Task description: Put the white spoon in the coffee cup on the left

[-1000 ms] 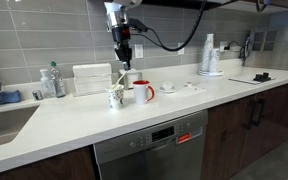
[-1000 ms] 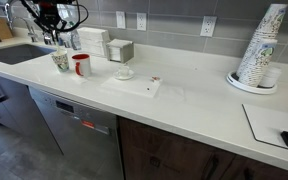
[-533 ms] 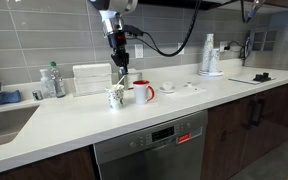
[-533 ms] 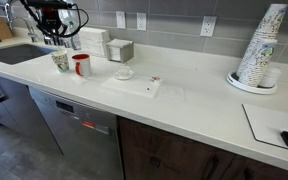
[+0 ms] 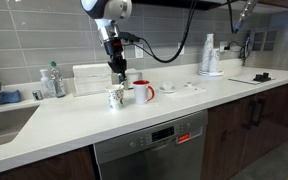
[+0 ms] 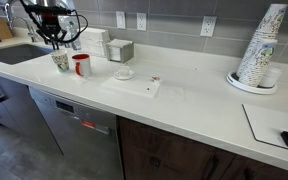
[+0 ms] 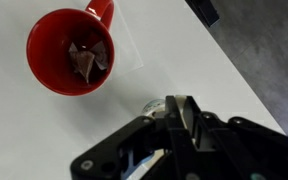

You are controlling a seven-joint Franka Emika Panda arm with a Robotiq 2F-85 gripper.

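Note:
The coffee cup [image 5: 115, 98], white with a dark greenish pattern, stands on the counter in both exterior views [image 6: 60, 62]. My gripper [image 5: 116, 74] hangs right above it, fingers close together, also seen from the side [image 6: 56, 42]. A thin white streak, the white spoon [image 5: 119, 81], slants from the fingers down towards the cup's mouth. In the wrist view my fingers [image 7: 174, 120] cover most of the cup [image 7: 156, 106]; only a bit of its rim shows. The red-handled mug [image 5: 141, 92] stands beside the cup.
The red mug [image 7: 69, 50] holds a brownish thing. A small white dish [image 6: 124, 73] lies beyond the mugs. A white box [image 5: 91, 78] stands at the wall behind. A sink [image 5: 4, 120] with a bottle [image 5: 52, 80] is to one side, and stacked cups [image 6: 259, 50] are far along the counter.
The arm has swung over and my gripper has shifted and come down a little, closer over the patterned cup. The mugs have not moved.

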